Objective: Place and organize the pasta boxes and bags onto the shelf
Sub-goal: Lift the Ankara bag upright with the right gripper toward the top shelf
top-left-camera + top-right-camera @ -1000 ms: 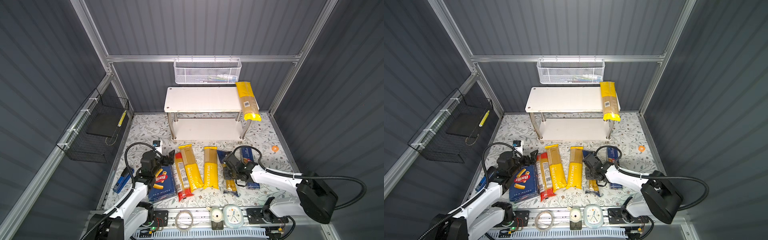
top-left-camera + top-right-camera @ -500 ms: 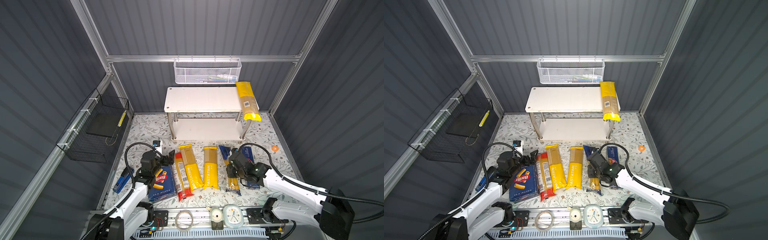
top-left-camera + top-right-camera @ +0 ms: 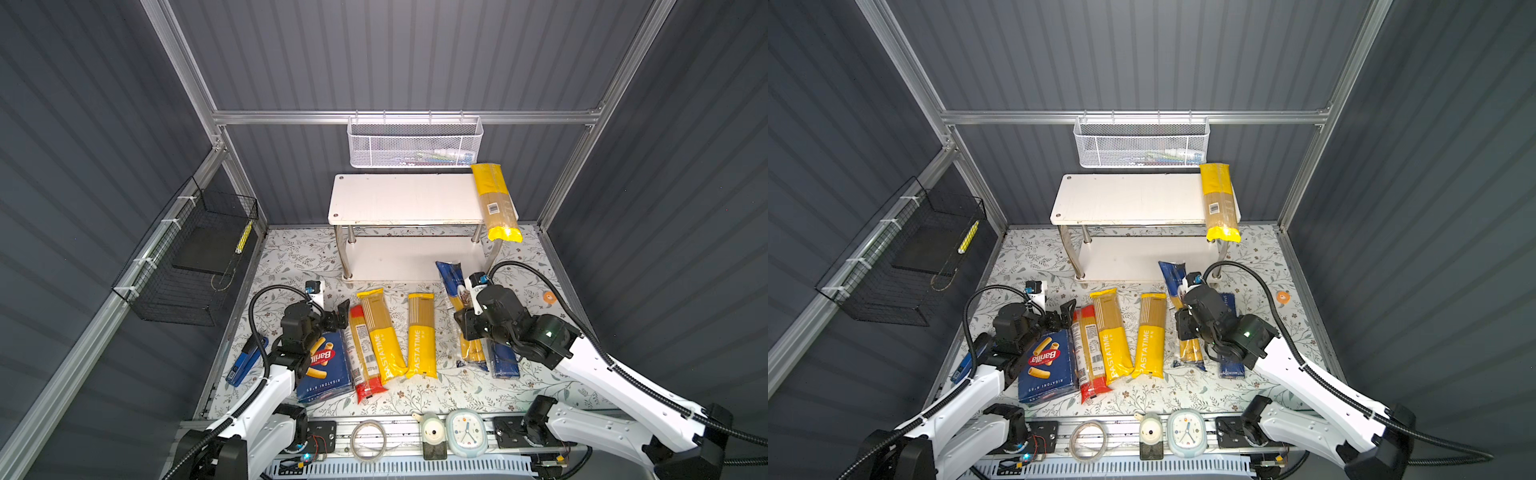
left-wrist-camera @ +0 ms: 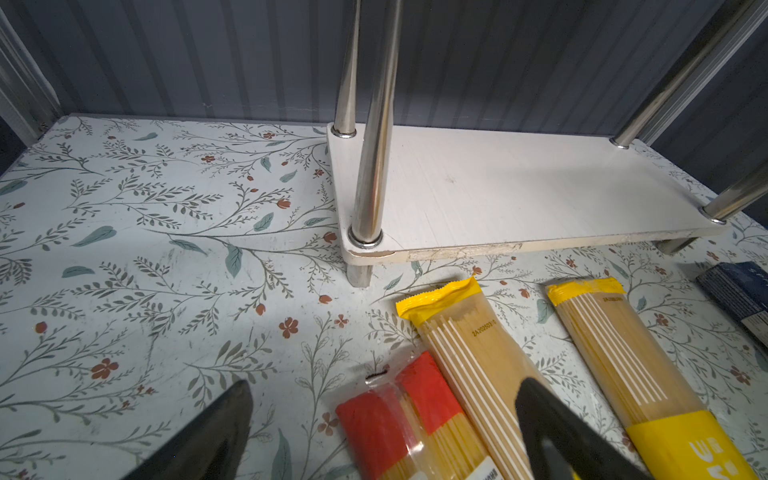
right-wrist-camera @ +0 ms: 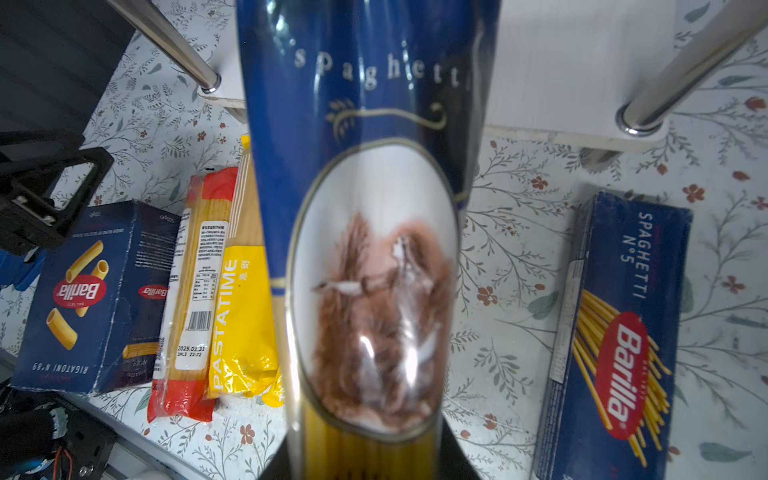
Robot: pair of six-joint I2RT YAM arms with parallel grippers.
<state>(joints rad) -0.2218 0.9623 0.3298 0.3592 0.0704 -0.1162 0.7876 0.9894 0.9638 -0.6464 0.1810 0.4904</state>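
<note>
In both top views the right gripper (image 3: 464,328) has squeezed shut on the blue spaghetti bag (image 3: 453,286). A second ago this bag lay flat on the flowery mat (image 3: 291,266). Now its far end is tipped up and points at the shelf (image 3: 399,199). So the pick-up looks done, and I think the next job is to carry the bag to the shelf.

One bag is there already. The yellow bag with the barcode (image 3: 494,199) lies across the right end of the top board, and its front end hangs over the edge.

The rest wait on the mat: the rigatoni box (image 3: 328,370), the red-ended bag (image 3: 363,361), two PASTATIME bags (image 3: 382,332) and the spaghetti box (image 3: 505,365).

The left gripper (image 3: 336,316) has not moved. It hangs over the far end of the rigatoni box, holding nothing.

In the left wrist view its two black fingers (image 4: 208,436) stand far apart. Only the mat, the red-ended bag (image 4: 395,415) and a PASTATIME bag lie between and under them. The shelf's lower board (image 4: 519,195) is near.

In the right wrist view the blue spaghetti bag (image 5: 365,124) fills the middle, up off the mat. It is pinched low down, where the yellow noodles show. The bag hides most of the fingers. The spaghetti box (image 5: 623,332) lies flat on the mat beside it.
</note>
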